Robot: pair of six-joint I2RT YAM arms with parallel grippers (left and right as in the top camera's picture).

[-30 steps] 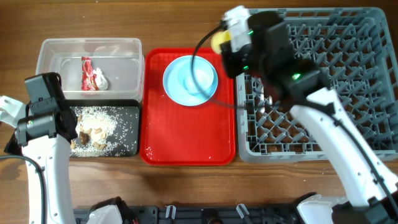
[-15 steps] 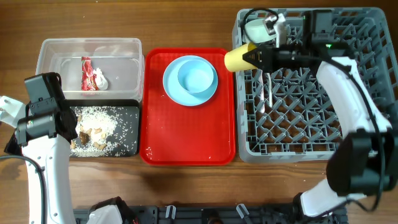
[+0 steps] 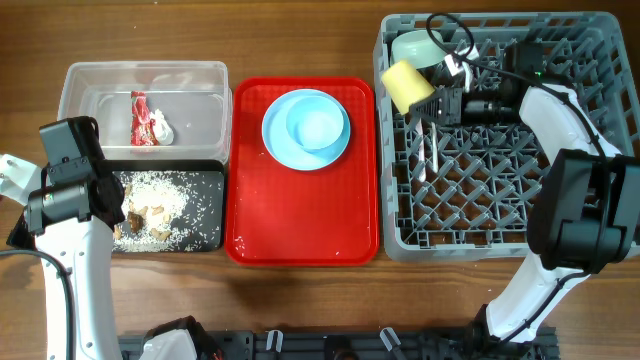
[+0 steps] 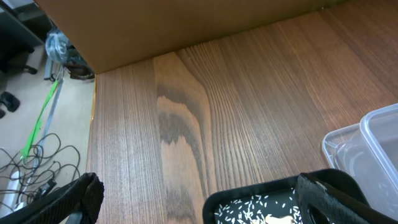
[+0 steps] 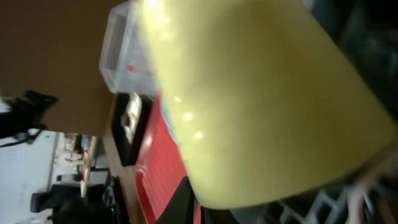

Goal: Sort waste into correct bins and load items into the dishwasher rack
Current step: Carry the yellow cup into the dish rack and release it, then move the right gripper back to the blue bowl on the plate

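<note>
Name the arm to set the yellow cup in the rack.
Right: the right gripper is shut on the yellow cup over the rack. The left gripper is open, beside the black bin.

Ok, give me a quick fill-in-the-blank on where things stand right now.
1. The right gripper is shut on the yellow ____.
2. The black tub holds loose white ____.
3. The pale blue bowl sits on the light blue ____.
4. In the clear tub, beside the paper scrap, lies a red ____.
Missing words: cup; rice; plate; wrapper.
</note>
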